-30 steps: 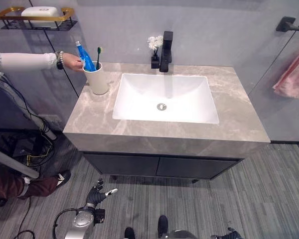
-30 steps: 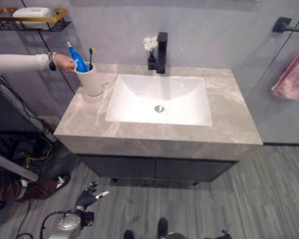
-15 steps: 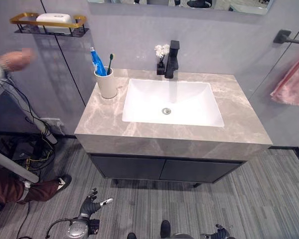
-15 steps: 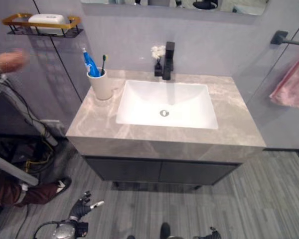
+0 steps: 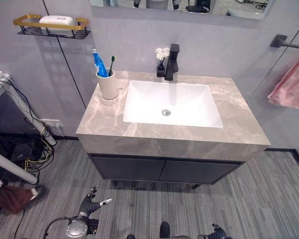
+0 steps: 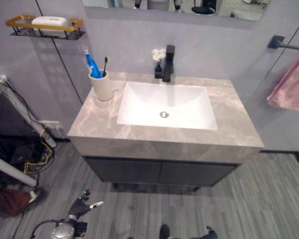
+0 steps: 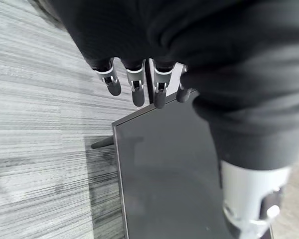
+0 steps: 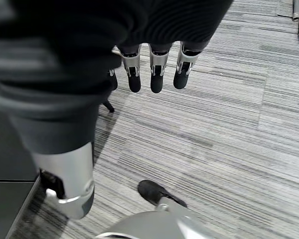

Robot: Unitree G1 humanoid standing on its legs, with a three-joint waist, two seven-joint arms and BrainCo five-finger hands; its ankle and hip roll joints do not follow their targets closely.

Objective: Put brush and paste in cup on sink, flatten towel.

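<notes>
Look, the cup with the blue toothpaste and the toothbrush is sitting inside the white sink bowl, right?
Not quite. The cup, with the toothpaste and toothbrush in it, stands on the grey counter beside the sink bowl, at its left back corner. The left eye view shows it.

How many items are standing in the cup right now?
2: a blue toothpaste tube and a dark-handled toothbrush beside it, both upright in the cream cup on the grey marble counter.
</notes>
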